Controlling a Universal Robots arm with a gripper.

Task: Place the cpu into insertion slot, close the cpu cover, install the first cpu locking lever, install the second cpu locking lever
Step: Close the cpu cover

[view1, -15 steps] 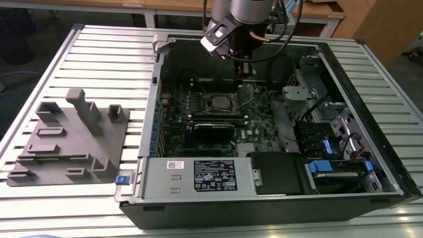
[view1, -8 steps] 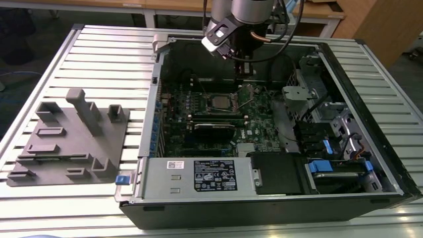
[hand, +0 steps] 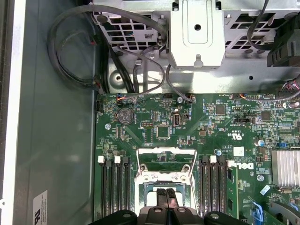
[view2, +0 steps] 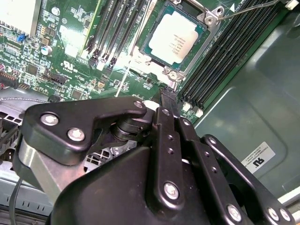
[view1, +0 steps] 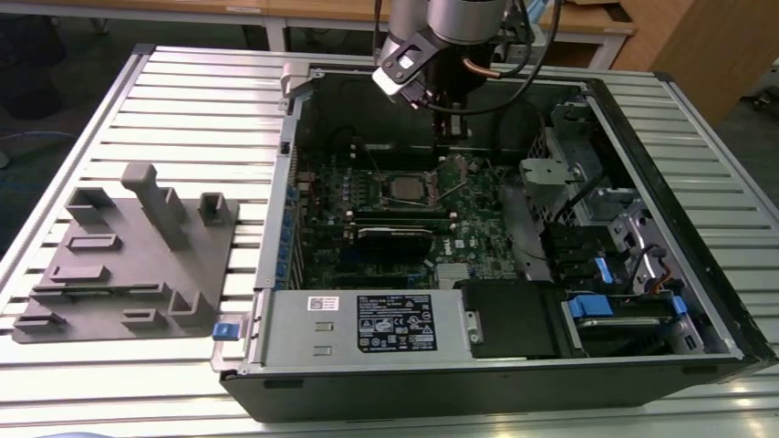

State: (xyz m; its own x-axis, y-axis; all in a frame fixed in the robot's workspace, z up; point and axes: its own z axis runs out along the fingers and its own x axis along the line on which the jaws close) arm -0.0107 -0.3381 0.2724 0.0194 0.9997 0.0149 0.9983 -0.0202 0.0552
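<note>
Cpu (view2: 173, 40): one, silver top up, lying flat inside the insertion slot (view2: 194, 52), so the seating step looks done.

Cpu cover (hand: 164, 151): one, a silver frame with a cut-out centre. It is swung back off the slot, which leaves the chip bare. The board shows through its opening in the first wrist view.

Locking levers: one thin wire lever (view2: 248, 8) runs away from a corner of the slot. I can't make out a second one for sure.

Gripper (hand: 167, 197): its fingers look pressed together with nothing between them. They point down just beside the slot, at the edge where the cover hinges, probably to work the cover rather than the chip.

Long black slots run in two banks, one on either side of the insertion slot.

Further out from the slot are one open computer case (view1: 681, 119) lying on the slatted table (view1: 182, 91) and one grey parts fixture (view1: 122, 246).
</note>
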